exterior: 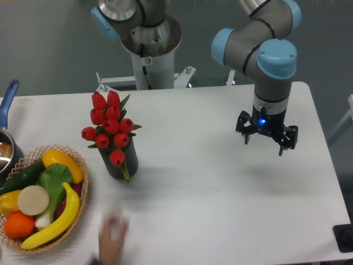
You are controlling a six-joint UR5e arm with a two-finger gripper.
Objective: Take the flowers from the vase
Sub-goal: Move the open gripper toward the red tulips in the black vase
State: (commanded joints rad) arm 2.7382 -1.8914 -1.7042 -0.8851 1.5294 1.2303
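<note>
A bunch of red tulip flowers (110, 124) with green leaves stands in the dark grey ribbed vase (117, 164) on the left half of the white table. One bud droops over the vase's front. My gripper (266, 144) hangs above the table's right side, far to the right of the vase, pointing down. Its fingers (283, 144) stand apart with nothing between them, so it is open.
A wicker basket (77, 215) with fruit and vegetables sits at the front left. A pot with a blue handle (7, 99) is at the left edge. A blurred human hand (113, 237) reaches in at the front edge, below the vase. The robot base (149, 49) stands behind the table.
</note>
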